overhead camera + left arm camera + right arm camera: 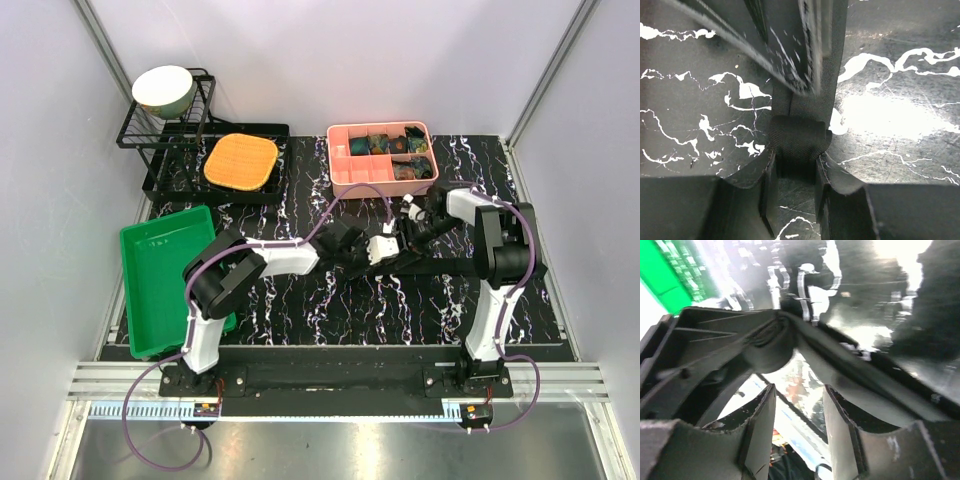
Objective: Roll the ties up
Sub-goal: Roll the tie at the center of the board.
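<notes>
Left wrist view: left gripper (796,160) clamps the black tie (799,135), a small started roll low over the table (900,115); right gripper (799,390) hangs parted beside it. Barely begun, I'd say. Other rolled ties (383,145) sit in the pink tray (335,160).

A black, white-veined marble-look tabletop (330,300) carried a green plastic tray (160,280) at its left edge. Behind that stood a black wire rack (135,130) holding a pale green bowl (165,88). Just beside the rack, an orange waffle-textured pad (241,162) lay on a black tray (282,140). A pink compartment box (370,186) sat at the back, right of centre.
</notes>
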Robot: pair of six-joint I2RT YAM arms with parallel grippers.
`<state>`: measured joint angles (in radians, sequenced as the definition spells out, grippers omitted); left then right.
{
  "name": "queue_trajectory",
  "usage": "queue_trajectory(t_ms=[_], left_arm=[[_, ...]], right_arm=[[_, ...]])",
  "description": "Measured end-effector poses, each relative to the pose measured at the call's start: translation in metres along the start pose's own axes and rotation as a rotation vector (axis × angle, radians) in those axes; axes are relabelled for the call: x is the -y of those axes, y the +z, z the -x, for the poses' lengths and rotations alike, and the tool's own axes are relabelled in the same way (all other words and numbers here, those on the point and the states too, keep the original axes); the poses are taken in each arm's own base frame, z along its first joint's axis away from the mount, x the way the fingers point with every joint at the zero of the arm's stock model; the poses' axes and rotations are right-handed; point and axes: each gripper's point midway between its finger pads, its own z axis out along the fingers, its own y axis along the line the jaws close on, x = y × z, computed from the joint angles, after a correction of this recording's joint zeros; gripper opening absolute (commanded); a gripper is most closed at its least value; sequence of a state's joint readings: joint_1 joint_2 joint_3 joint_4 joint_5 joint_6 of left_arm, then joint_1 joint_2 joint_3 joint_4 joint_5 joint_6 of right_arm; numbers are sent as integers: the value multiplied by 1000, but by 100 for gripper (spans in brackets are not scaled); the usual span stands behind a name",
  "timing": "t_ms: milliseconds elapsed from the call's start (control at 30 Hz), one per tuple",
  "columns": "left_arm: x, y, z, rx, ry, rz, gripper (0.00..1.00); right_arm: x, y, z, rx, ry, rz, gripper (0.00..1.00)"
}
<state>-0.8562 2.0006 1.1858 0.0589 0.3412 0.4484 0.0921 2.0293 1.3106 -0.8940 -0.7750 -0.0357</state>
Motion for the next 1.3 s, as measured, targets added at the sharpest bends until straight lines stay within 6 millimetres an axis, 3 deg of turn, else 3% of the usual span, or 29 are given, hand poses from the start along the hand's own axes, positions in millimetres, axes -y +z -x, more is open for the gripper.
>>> queue_trajectory(t_ms=[400, 500, 533, 633, 767, 1000, 1300], left_arm=[[-3, 0, -2, -80, 5, -6, 3], [-3, 0, -2, -86, 3, -9, 3], [-3, 0, -2, -86, 4, -10, 4], [-3, -1, -4, -95, -1, -13, 10], [-2, -2, -4, -96, -3, -18, 33], [-4, -2, -3, -50, -19, -43, 59], [2, -4, -3, 55, -59, -114, 72]], right_arm=[[-32, 15, 11, 32, -21, 139, 47], [-33, 24, 8, 23, -32, 141, 32], [-32, 28, 7, 18, -31, 139, 18], [-32, 31, 6, 10, -15, 155, 0], [-31, 31, 7, 9, -2, 151, 0], [-21, 34, 9, 15, 7, 94, 0], [-15, 33, 11, -17, 56, 43, 0]])
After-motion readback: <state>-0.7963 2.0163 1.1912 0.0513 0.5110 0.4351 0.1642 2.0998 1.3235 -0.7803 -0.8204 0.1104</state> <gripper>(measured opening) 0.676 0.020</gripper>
